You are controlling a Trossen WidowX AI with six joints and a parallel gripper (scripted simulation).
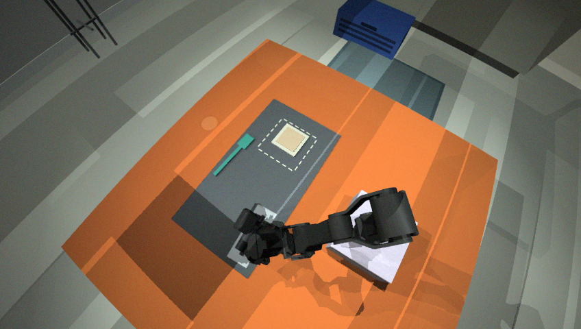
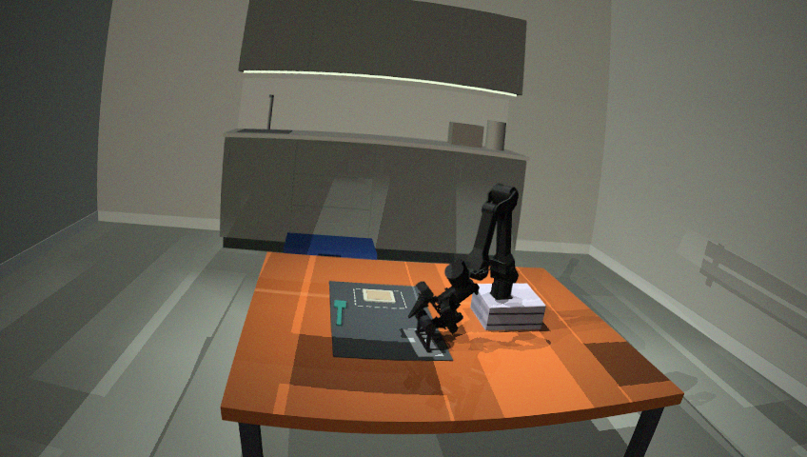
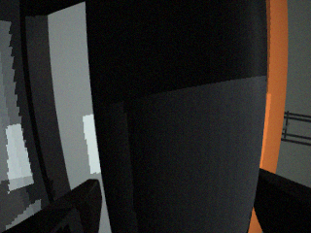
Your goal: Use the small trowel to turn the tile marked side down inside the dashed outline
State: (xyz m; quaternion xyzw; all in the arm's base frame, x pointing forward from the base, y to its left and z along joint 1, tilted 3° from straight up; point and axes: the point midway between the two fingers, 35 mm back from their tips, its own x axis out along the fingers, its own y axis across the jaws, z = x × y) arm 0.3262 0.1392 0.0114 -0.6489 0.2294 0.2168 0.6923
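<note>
The tile [image 1: 290, 138] [image 2: 379, 295], cream with a tan square on its upper face, lies flat inside the dashed outline [image 1: 292, 170] on the dark grey mat [image 1: 228, 191] [image 2: 367, 330]. The teal trowel [image 1: 228, 160] [image 2: 340, 311] lies flat along the mat's left edge, blade towards the back. My gripper [image 2: 425, 343] [image 3: 177, 185] is low over the mat's near right end, well away from trowel and tile. Its fingers stand apart and it is open. A pale grey plate [image 1: 265, 210] [image 2: 406, 333] [image 3: 73, 97] lies beneath it, near one finger in the wrist view, partly hidden by the arm.
The arm's base stands on a white block [image 1: 379, 262] [image 2: 512, 311] to the right of the mat. The orange table [image 1: 142, 183] [image 2: 260, 367] surrounds the mat. A blue box [image 1: 373, 26] [image 2: 331, 243] is beyond the table's back edge.
</note>
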